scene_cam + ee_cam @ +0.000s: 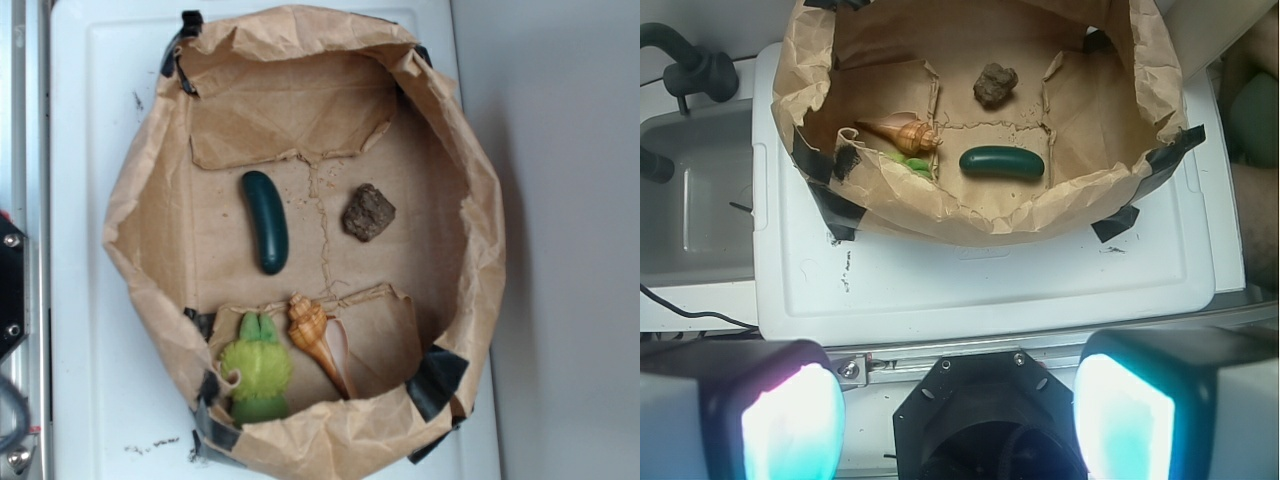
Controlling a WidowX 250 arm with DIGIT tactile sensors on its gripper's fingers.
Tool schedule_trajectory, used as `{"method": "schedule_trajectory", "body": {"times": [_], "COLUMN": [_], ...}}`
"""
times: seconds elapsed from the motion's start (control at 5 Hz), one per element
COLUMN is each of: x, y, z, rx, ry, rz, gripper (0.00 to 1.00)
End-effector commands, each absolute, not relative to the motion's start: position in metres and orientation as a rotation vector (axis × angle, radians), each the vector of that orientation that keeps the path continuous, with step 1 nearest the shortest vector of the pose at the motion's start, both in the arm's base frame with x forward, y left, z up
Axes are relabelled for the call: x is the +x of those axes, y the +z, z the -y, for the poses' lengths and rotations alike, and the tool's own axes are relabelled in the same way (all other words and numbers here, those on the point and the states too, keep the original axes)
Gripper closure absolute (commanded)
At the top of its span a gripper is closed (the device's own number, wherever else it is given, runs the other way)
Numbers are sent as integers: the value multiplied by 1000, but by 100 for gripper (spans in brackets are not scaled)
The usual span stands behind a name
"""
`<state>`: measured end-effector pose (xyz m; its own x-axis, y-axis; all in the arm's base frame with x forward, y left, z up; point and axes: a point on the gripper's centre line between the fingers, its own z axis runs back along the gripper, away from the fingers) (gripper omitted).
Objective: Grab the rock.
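Observation:
The rock (368, 212) is a small dark brown rough lump lying on the floor of a brown paper-lined bin (470, 190), right of centre. In the wrist view the rock (995, 84) sits near the bin's far side, well ahead of my gripper (958, 410). The gripper hangs outside the bin, over the metal rail at the white board's near edge. Its two glowing pads (792, 420) stand wide apart with nothing between them. The gripper does not show in the exterior view.
A dark green cucumber (266, 221) lies left of the rock. An orange-tan seashell (315, 335) and a green plush toy (257, 368) rest at the bin's lower side. The crumpled paper wall (970, 215) rises between gripper and rock. A grey sink (690, 190) lies left.

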<state>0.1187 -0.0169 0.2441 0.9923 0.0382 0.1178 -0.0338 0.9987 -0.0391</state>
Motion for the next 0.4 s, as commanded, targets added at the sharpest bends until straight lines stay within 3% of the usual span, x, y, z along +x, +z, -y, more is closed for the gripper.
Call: {"method": "schedule_trajectory", "body": {"times": [0.0, 0.2], "x": [119, 169], "y": [244, 243], "z": [17, 15], "rx": [-37, -75], "ry": [36, 43], "rz": [119, 150], "gripper": [0, 0]}}
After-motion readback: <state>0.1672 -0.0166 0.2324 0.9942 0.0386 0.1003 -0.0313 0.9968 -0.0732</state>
